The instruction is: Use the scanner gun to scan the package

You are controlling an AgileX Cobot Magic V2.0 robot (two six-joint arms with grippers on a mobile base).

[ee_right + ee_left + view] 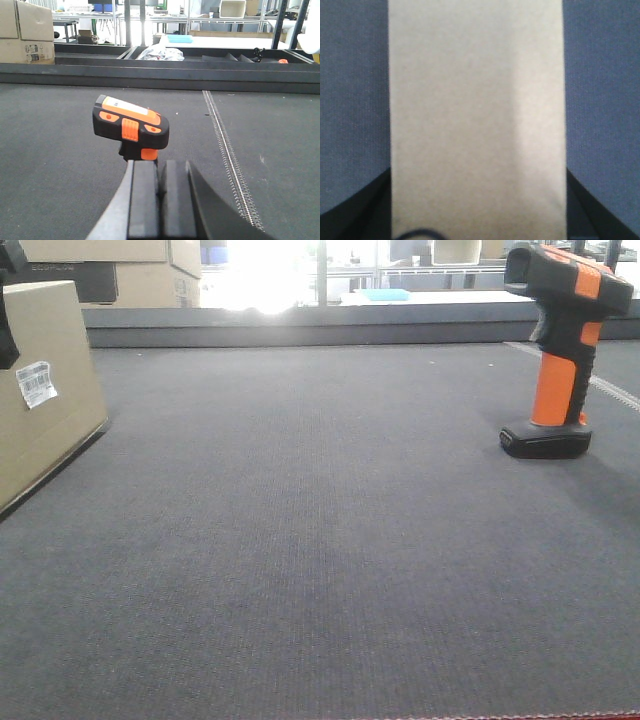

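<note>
A dark grey woven mat covers a wide work surface. At its left edge stands the package, a plain tan cardboard box with one bottom corner lifted a little off the mat. A small white barcode label sits on the face turned toward the middle of the mat. A black part of the left arm shows at the box's upper left corner.

In the left wrist view, the box fills the middle of the picture from top to bottom. The two dark fingers of the left gripper lie against its two long sides, pinching it between them.

Near the far right edge of the mat stands the scanner gun, upright on its flat black foot, well apart from the box. Its handle is orange and its black head carries an orange stripe.

In the right wrist view, the scanner's head is seen from behind, just ahead of the right gripper. The gripper's two black fingers are pressed together with nothing between them, and they do not touch the scanner.

A pale stitched seam runs across the mat to the right of the scanner. Beyond the far edge of the mat are large cardboard cartons and metal shelving.
</note>
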